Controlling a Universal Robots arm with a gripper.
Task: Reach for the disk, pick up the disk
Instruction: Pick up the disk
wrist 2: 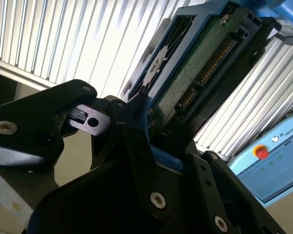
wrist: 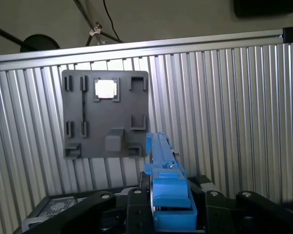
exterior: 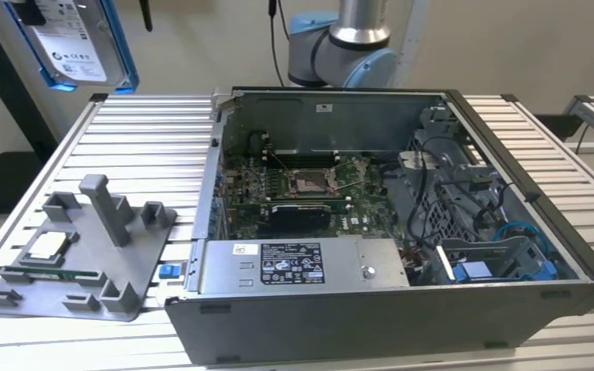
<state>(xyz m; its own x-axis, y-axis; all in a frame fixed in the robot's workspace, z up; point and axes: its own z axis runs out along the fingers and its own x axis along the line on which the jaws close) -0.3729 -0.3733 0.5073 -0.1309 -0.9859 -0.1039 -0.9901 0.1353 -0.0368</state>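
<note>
Pick-up appears complete: the gripper [wrist 2: 149,134], jaws closed on the blue-framed disk [exterior: 75,46], holds it above the table [exterior: 137,131] at the exterior view's left; further travel requires firm clamping.

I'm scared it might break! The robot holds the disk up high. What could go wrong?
1. The gripper pinches the disk near one end, high above the slatted table; it could slip and fall.
2. Its bare circuit board faces outward, so a bump might harm it.
</note>
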